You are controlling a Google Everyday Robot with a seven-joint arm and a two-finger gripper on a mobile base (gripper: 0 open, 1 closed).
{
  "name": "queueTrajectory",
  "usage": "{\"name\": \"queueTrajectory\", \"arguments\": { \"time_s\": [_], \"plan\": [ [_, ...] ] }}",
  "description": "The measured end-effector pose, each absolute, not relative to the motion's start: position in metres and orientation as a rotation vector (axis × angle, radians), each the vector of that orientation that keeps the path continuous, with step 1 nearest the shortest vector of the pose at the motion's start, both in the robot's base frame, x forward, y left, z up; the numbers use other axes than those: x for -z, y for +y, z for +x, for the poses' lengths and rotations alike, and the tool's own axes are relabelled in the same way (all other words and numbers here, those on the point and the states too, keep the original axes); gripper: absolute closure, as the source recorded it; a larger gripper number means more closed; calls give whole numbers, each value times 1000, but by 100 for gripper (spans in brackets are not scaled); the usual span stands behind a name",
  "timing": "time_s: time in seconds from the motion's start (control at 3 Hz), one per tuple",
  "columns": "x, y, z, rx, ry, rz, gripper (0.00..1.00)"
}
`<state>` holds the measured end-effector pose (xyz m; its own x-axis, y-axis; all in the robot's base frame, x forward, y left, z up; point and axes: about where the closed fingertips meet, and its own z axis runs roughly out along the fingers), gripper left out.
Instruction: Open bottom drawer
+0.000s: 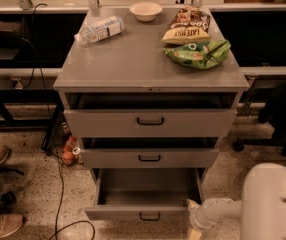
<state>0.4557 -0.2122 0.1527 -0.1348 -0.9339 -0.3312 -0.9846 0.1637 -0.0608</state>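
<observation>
Bottom drawer (pixel 114 213): lowest of three grey drawers in the cabinet (pixel 133 59), seen close to the floor (pixel 28 184). It is pulled out well past the two above; its bare grey interior is exposed. The front is a narrow grey strip with a small black loop handle (pixel 149 216) at centre.

Middle drawer (pixel 183 158) and top drawer (pixel 98 122): each is drawn out slightly, with a dark gap shown above its front.

Gripper (pixel 192 218): located low at the right end of the bottom drawer's front, carried on the white arm (pixel 220 211) entering from the lower right. It is spread open and nothing is held; it is apart from the handle.

On the cabinet top are noted a lying water bottle (pixel 99 29), a small bowl (pixel 145 10), a yellow chip bag (pixel 188 28) and a green bag (pixel 199 53)
</observation>
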Motion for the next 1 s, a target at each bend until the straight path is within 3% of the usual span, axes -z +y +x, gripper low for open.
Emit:
{"name": "queueTrajectory", "arguments": {
  "time_s": [0.67,1.0],
  "plan": [
    [-153,-224,433,-305,2199,-1744,2],
    [-152,-225,431,-309,2207,-1730,23]
  ]
}}
